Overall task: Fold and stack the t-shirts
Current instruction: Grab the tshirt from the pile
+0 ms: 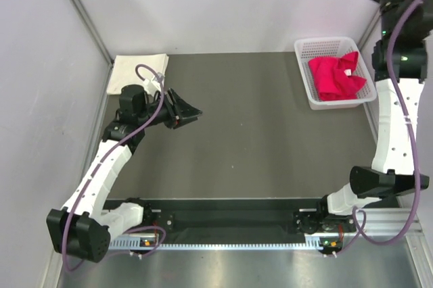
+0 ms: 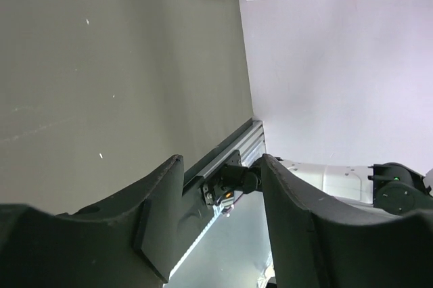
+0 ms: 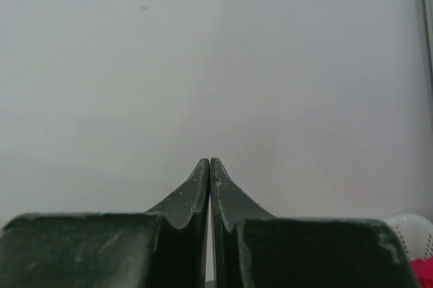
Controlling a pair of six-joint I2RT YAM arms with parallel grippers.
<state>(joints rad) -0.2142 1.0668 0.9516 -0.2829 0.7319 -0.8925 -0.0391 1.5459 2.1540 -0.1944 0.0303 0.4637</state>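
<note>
**While both grippers hold nothing, the two t-shirts lie well apart**

Though its jaws stand apart, the left gripper (image 1: 186,113) has nothing between them. Its wrist view shows only bare table and the aluminium rail (image 2: 233,149) through the gap between the black fingers (image 2: 162,207). It points right, toward the table's middle, and is off the surface. The cream t-shirt (image 1: 139,72) lies just behind it, folded flat in the far-left corner of the dark table (image 1: 257,132). The left arm's wrist overlaps the shirt's near edge in the top view; cannot tell if they touch.

Right gripper (image 3: 210,163): clenched, fingertips pressed together, nothing pinched. It is raised high at the far right and faces the plain white wall (image 3: 203,51). The right arm (image 1: 392,119) stands up along the table's right edge.

The red t-shirt (image 1: 335,77) lies crumpled inside the white mesh basket (image 1: 325,43) at the far-right corner, well apart from the cream one. A white label shows on the red cloth. From the right wrist, the basket rim and a scrap of red show at the lower right corner. The left wrist view catches the basket far off at its top edge.
</note>
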